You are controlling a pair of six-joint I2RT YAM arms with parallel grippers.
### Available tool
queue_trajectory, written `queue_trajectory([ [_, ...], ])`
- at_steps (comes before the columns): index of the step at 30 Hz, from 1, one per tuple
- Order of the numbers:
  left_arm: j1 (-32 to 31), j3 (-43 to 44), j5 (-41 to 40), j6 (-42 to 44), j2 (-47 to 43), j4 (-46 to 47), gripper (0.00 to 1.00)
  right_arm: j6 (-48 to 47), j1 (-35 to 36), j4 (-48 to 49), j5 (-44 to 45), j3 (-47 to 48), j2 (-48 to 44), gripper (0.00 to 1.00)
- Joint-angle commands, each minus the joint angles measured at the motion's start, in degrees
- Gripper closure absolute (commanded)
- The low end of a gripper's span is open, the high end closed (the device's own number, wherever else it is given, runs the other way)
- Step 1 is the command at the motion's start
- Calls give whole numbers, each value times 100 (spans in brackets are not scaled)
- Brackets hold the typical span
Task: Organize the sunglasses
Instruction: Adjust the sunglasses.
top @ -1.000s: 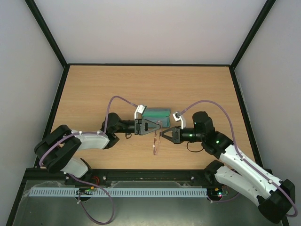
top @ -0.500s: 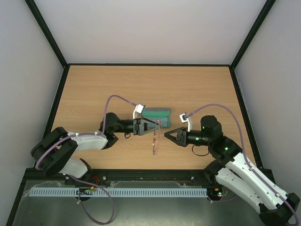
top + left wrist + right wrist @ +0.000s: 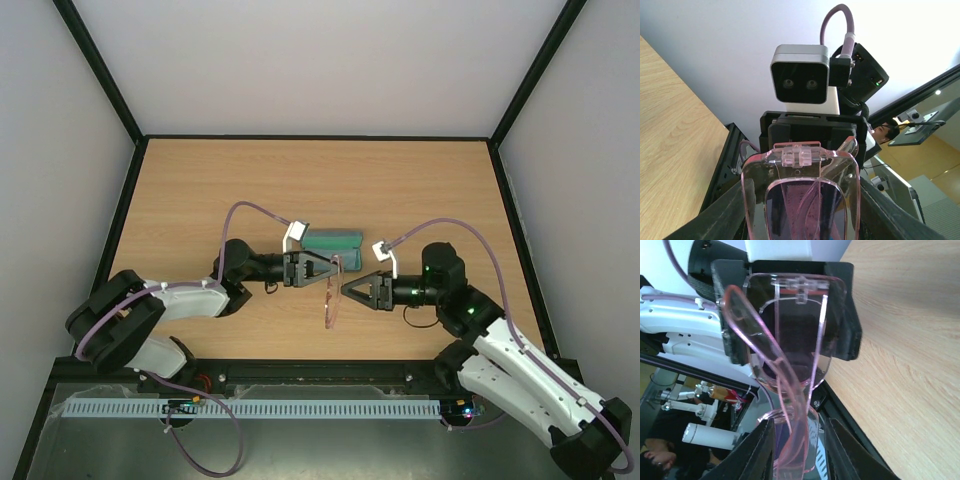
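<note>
The sunglasses (image 3: 331, 300), with a thin pink frame and pinkish lenses, hang in the air over the middle of the table. My left gripper (image 3: 335, 270) is shut on one lens end (image 3: 800, 170), its fingers (image 3: 725, 217) pressing on both sides. My right gripper (image 3: 345, 288) faces it from the right and is open. In the right wrist view a folded pink temple arm (image 3: 795, 410) runs down between the right fingers (image 3: 757, 452) with a gap on each side. The far lens (image 3: 790, 330) sits in front of the left gripper's black body.
A blue-grey case with green lining (image 3: 332, 240) lies on the wooden table (image 3: 440, 190) just behind the two grippers. Black rails (image 3: 515, 230) edge the table on the left, right and back. Both arm bases stand at the near edge.
My right gripper has gone from shut on the sunglasses to open. It drew back to the right, then came in again round the temple arm. The left gripper kept its hold.
</note>
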Motion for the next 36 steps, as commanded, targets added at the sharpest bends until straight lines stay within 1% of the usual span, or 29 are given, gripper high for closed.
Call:
queue_trajectory([
  [1,33,175,18,-64,39,765,64,128,-14,365,-288,-134,114,75],
  [4,34,190,24,-93,85,805,64,160,-14,440,-296,-126,158,80],
  [6,33,196,32,-114,129,848,64,156,-14,475,-303,-99,200,81],
  [7,38,197,32,-118,162,862,64,165,-14,495,-313,-95,218,84],
  [9,35,202,33,-139,200,901,64,192,-14,554,-323,-99,261,85],
  [16,33,246,38,-233,318,1058,64,176,2,608,-355,-108,380,84],
  [18,33,257,40,-259,333,1098,65,135,3,549,-319,-111,419,79],
  [20,33,260,49,-279,351,1122,64,70,3,453,-272,-98,458,78],
  [25,35,298,52,-307,393,1153,64,24,3,406,-231,-132,488,78],
  [36,33,316,66,-419,539,1348,65,-305,12,-72,136,-100,634,77],
])
